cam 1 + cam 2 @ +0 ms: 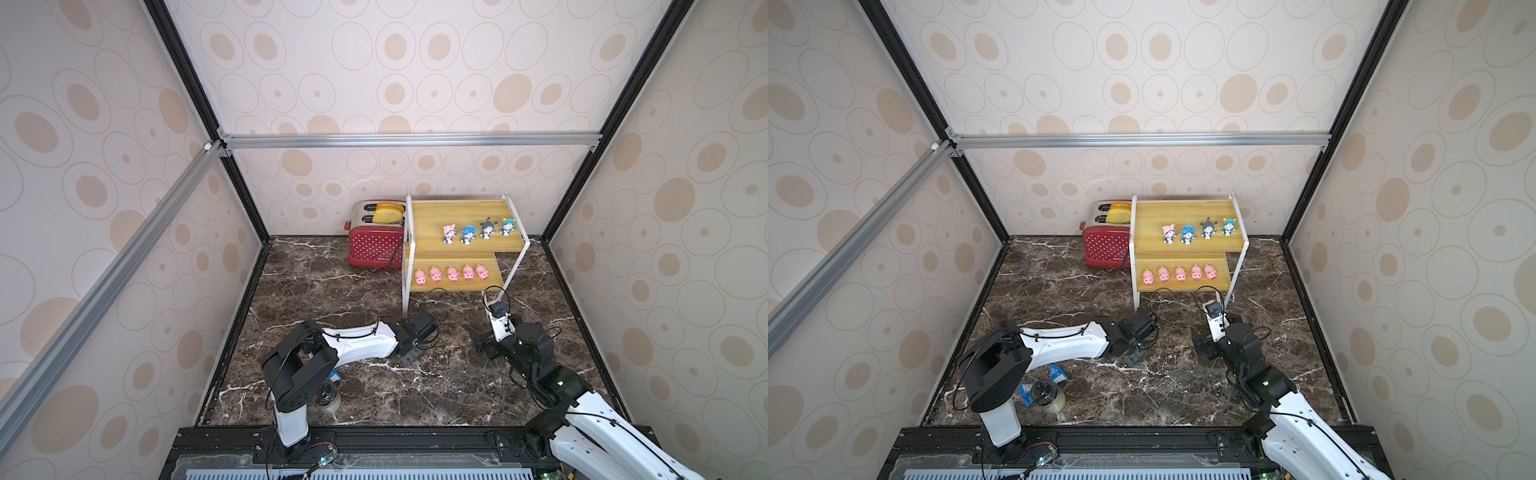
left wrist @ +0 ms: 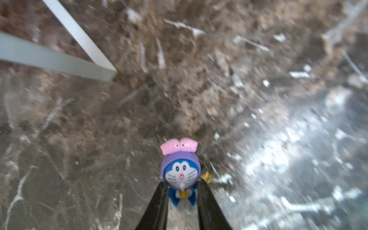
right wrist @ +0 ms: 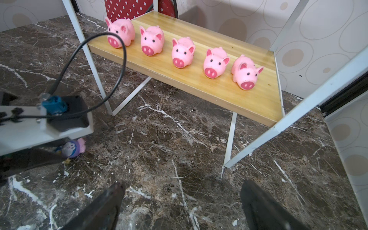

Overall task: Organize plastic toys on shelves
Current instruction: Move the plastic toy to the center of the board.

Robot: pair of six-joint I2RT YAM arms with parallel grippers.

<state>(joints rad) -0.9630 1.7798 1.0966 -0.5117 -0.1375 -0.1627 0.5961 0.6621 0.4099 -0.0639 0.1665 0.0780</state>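
The dark marble counter (image 1: pixel 332 291) carries the shelves (image 1: pixel 408 257), a white-framed rack standing at the far edge, right of the middle. The left arm (image 1: pixel 357 343) lies low across the counter's centre, and the right arm (image 1: pixel 532 345) reaches in from the front right corner. A red polka-dot toaster (image 1: pixel 374 249) stands just beside the rack's left side, against the far edge. A dark-lidded jar (image 1: pixel 1044 392) and a crumpled blue wrapper (image 1: pixel 1059 374) sit together near the front left corner, by the left arm's base. The right gripper (image 3: pixel 183 184) hangs released in front of the rack, its fingers wide apart over bare marble. The left gripper (image 2: pixel 182 184) has its fingers against both flanks of the fifth figurine (image 2: pixel 180 171), grasping this purple-hooded, pink-eared toy in front of the rack's front left leg. The right wrist view shows it tilted and close above the marble; whether it touches cannot be told. Five pink pigs (image 1: pixel 451 274) stand in a row on the lower board (image 1: pixel 457 286), snouts to the front. Four figurines (image 1: pixel 478 232) line the front of the upper board (image 1: pixel 436 216), toward its right end.
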